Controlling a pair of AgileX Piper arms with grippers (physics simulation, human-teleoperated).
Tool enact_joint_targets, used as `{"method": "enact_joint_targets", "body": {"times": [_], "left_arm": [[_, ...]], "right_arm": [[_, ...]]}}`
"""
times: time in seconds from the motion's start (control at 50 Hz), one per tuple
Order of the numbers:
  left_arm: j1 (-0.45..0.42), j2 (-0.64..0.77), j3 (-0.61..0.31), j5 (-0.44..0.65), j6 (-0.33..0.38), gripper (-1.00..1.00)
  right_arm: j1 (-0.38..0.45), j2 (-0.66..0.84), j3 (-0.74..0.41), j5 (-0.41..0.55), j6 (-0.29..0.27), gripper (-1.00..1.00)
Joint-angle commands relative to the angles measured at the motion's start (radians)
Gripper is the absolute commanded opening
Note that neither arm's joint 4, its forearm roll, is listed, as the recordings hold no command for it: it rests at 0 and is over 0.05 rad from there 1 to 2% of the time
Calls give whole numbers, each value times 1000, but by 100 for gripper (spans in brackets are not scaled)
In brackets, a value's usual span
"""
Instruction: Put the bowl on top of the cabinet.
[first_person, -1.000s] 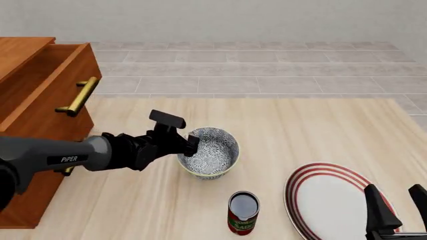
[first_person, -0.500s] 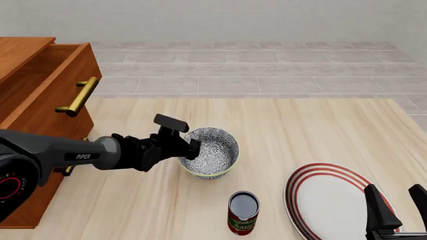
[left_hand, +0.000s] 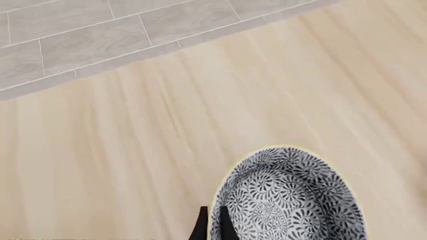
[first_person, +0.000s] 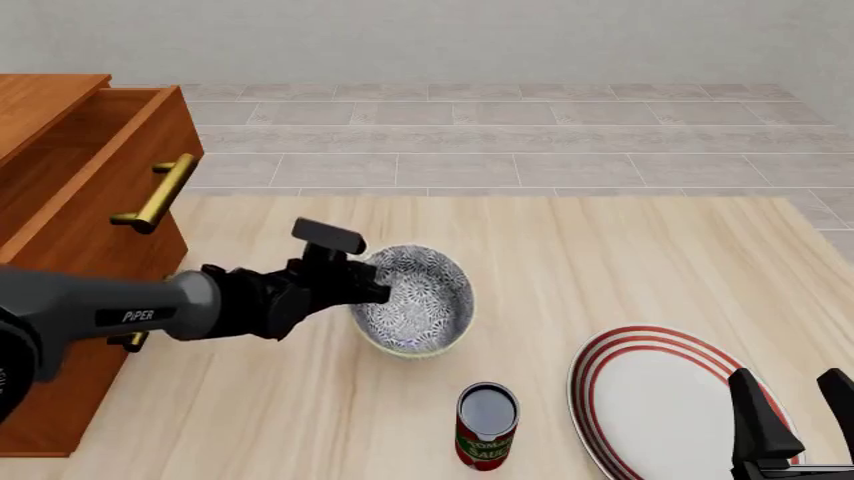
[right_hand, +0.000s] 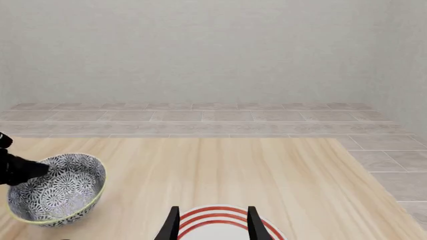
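Where it sat flat before, the bowl (first_person: 416, 296) now tilts off the table — left claw (first_person: 375, 291) pinching its rim.

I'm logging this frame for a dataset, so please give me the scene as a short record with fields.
bowl: speckled bowl tilted, its rim pinched by the left gripper
left gripper: shut on the bowl's far-left rim
right gripper: right gripper open, hovering over the plate, holding nothing
cabinet: cabinet at the table's left, one drawer pulled out, nothing seen on the visible part of its top
can: can upright, apart from bowl and plate
task state: bowl not yet on cabinet
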Motion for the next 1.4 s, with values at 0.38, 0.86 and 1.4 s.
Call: {"method": "enact_joint_targets", "body": {"times": [0.38, 0.86, 1.4], "left_arm": [[-8, -366, 98, 70, 0, -100], [-47, -797, 170, 241, -19, -100], [69, -1143, 152, 378, 31, -100]], "right_arm": [[0, 0, 0, 0, 0, 100], [0, 0, 0, 0, 0, 100], [0, 0, 0, 0, 0, 100]]}}
